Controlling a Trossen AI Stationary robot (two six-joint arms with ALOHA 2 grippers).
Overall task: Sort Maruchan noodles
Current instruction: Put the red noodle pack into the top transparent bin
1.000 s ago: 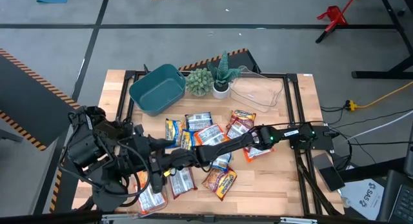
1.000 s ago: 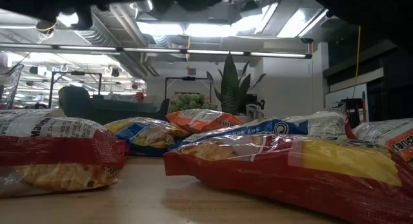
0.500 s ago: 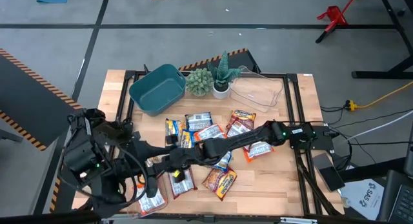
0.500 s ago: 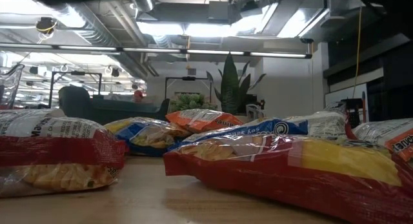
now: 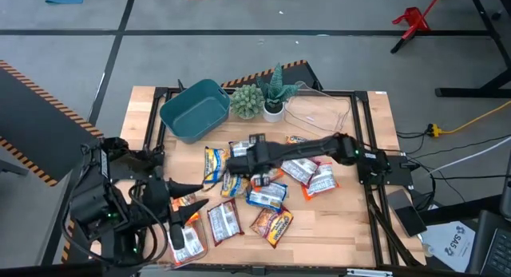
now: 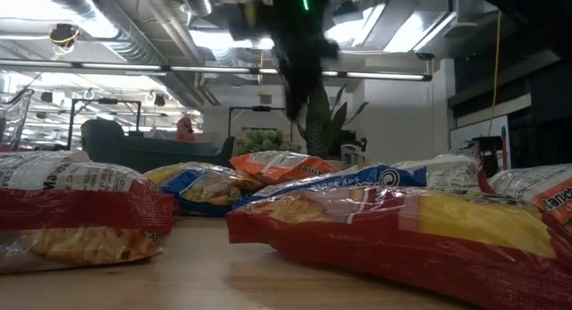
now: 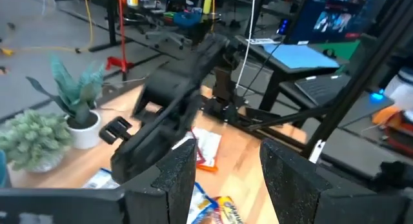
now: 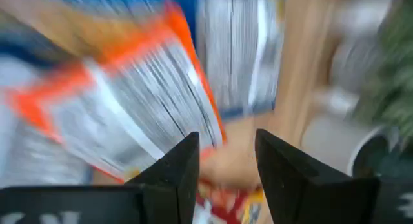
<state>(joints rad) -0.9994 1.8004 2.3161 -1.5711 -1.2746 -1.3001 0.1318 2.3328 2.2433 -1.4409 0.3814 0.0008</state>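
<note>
Since before, right end effector (image 5: 236, 160) swung back over the noodle packets (image 5: 263, 193) mid-desk, fingers parted, empty; left end effector (image 5: 196, 202) open near the front-left corner.

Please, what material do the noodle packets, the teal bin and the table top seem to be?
Noodle packets: thin glossy plastic film, with glare and wrinkles. Teal bin: probably moulded plastic, smooth, matte. Table top: likely wood, pale with visible grain.

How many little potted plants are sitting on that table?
2. A bushy plant and a spiky plant stand side by side at the far edge, between the bin and the clear tub. None seems hidden.
</note>
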